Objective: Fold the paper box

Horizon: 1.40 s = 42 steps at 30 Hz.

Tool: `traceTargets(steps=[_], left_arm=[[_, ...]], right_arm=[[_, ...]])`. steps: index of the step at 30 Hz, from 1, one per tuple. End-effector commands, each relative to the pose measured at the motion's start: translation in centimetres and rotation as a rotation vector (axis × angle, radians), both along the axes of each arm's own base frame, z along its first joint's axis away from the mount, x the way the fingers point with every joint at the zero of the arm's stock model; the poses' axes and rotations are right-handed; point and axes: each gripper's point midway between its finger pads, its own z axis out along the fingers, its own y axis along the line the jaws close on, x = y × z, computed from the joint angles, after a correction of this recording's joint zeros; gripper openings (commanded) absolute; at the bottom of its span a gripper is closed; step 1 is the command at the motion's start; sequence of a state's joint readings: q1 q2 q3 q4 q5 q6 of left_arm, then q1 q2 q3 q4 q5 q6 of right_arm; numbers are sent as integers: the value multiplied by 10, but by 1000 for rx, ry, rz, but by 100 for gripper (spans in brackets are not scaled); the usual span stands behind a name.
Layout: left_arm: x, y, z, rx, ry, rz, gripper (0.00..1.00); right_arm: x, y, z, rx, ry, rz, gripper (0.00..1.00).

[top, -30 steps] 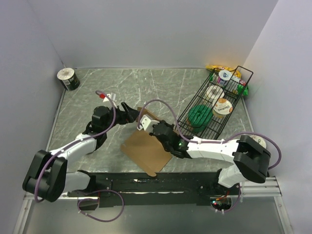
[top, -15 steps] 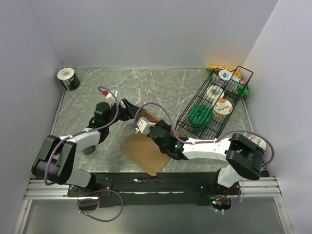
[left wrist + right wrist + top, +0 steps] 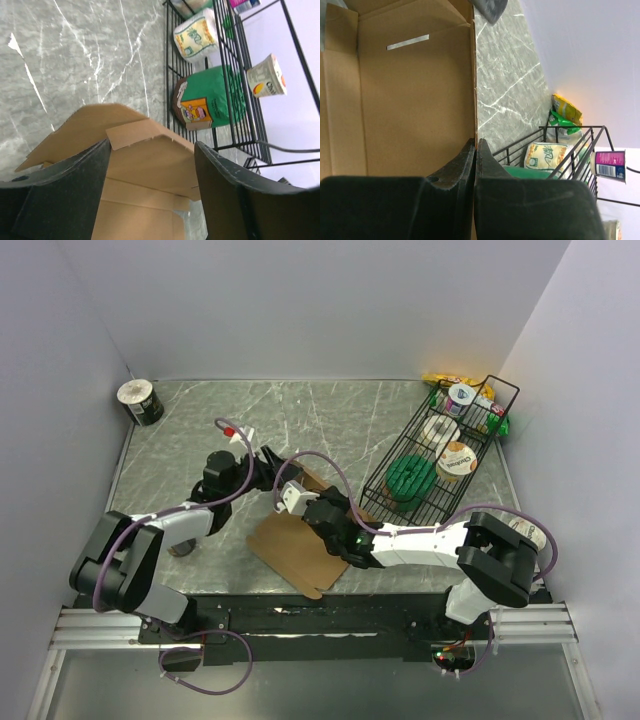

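Note:
The paper box [image 3: 296,550] is a plain brown cardboard sheet lying near the table's front edge, with its far flaps raised. My right gripper [image 3: 303,485] is shut on the thin edge of a raised panel; in the right wrist view the gripper [image 3: 475,144] pinches that edge of the paper box [image 3: 410,100]. My left gripper [image 3: 272,468] is at the box's far corner. In the left wrist view the gripper [image 3: 152,149] is open, its jaws standing on either side of a folded flap of the paper box [image 3: 150,167] without touching it.
A black wire basket [image 3: 395,502] holding cups, a green container and packets runs along the right side, close behind the box. A round tin [image 3: 140,402] stands in the back left corner. Yellow and green packets [image 3: 445,380] lie at the back right, by the wall.
My left gripper has moved right toward the raised flap, and its jaws have narrowed. The right gripper has kept its hold and barely moved.

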<state>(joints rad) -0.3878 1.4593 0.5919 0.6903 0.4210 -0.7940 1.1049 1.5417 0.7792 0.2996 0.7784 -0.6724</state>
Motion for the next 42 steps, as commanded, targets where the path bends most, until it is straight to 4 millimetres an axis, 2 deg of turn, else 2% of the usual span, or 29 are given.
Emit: traceTargets(steps=[1,11,17,21,25,26,29,31,34,36,37,39,40,42], left_arm=[[5,-10,17,-9,-69,-19,71],[5,-29,16,14,-76,-55,63],[-7,-46,12,-10,-61,-111,60],[-13,-49,10,-29,-62,-133,60],[-7,-27,1,-4,-40,-65,63],[-5,-12,-4,0,-34,-28,65],[-2,17,-14,43,-21,44,71],[0,29,-28,105,3,91,75],[0,38,-44,153,35,133,81],[1,40,-51,158,53,142,81],[0,39,-59,163,73,133,80],[1,35,-62,152,67,114,75],[2,33,-70,156,85,99,72],[5,29,-73,148,79,84,70]], right_arm=[[-3,9,-7,9,19,17,0],[-5,9,-9,11,26,18,0],[-5,7,-11,11,28,14,0],[-5,8,-11,22,33,15,0],[-6,6,-13,23,38,7,0],[-6,6,-13,25,39,6,0],[-7,4,-13,39,43,5,0],[-8,4,-12,48,45,7,0],[-8,4,-11,58,46,7,0],[-9,5,-11,57,47,11,0],[-8,4,-11,58,47,9,0],[-8,5,-10,55,46,12,0],[-8,5,-10,56,47,11,0],[-8,5,-10,57,48,12,0]])
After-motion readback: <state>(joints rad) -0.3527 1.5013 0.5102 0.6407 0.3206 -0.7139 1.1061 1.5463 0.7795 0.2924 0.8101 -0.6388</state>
